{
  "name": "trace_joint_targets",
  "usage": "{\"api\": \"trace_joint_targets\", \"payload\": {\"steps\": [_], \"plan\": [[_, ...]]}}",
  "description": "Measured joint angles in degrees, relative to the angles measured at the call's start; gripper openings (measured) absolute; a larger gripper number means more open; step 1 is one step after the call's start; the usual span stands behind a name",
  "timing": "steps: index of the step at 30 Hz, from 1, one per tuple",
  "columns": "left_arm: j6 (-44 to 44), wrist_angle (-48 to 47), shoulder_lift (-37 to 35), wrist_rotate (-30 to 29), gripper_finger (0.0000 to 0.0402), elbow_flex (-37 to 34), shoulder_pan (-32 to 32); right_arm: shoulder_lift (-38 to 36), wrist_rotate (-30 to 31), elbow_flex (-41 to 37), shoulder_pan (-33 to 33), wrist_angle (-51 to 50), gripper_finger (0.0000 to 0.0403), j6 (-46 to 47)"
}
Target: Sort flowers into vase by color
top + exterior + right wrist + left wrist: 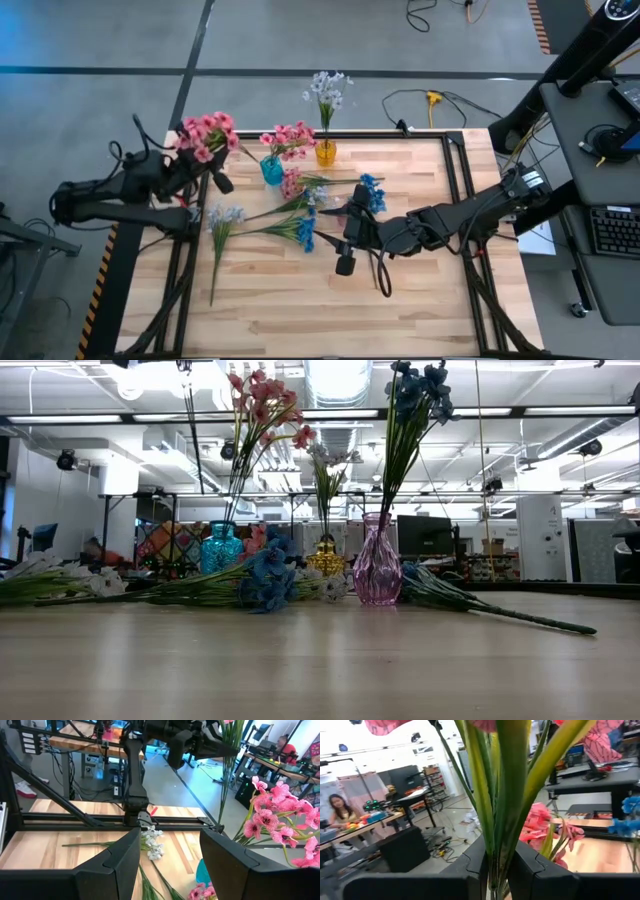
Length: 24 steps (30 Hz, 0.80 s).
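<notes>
While a pink spray (205,135) was pinched in the left tool (200,160), alignment over the teal vase (271,170) was judged next; the right tool (352,228) was spread.

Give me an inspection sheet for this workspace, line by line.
Surface: wooden table in a black frame.
Job's things: pink spray held in the left claw; pink flowers in blue vase; white flowers in yellow vase; blue flowers in pink vase; loose sprays lying mid-table.
Clutter: nothing seen.
Grippers: left claw shut on the stems at the table's left edge; right claw open, empty, over the table.
Cables: yellow-plug cable on the floor.
Surroundings: side desk with keyboard; people at benches.
</notes>
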Motion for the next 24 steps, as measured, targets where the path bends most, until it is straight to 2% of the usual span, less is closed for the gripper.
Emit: {"api": "trace_joint_targets", "payload": {"steps": [4, 8, 13, 19, 24], "plan": [[-0.6, 0.1, 0.1, 8.1, 0.0036, 0.0, 4.1, 0.0, 0.0, 0.0, -0.1, 0.0, 0.0196, 0.0], [-0.7, -0.4, 0.3, 9.9, 0.0036, 0.0, 8.0, 0.0, -0.1, 0.0, -0.3, 0.0, 0.0196, 0.0], [-0.9, -0.3, 0.5, 19.4, 0.0036, 0.0, 12.8, 0.0, -0.1, 0.0, -0.6, 0.0, 0.0196, 0.0], [-0.9, -0.5, 2.0, 25.8, 0.0036, 0.2, 20.4, 0.0, -0.1, 0.0, -1.1, 0.0, 0.0196, 0.3], [-2.7, -0.7, 4.7, 35.9, 0.0036, 1.6, 27.6, 0.0, -0.1, 0.0, -1.2, 0.0, 0.0196, 0.5]]}}
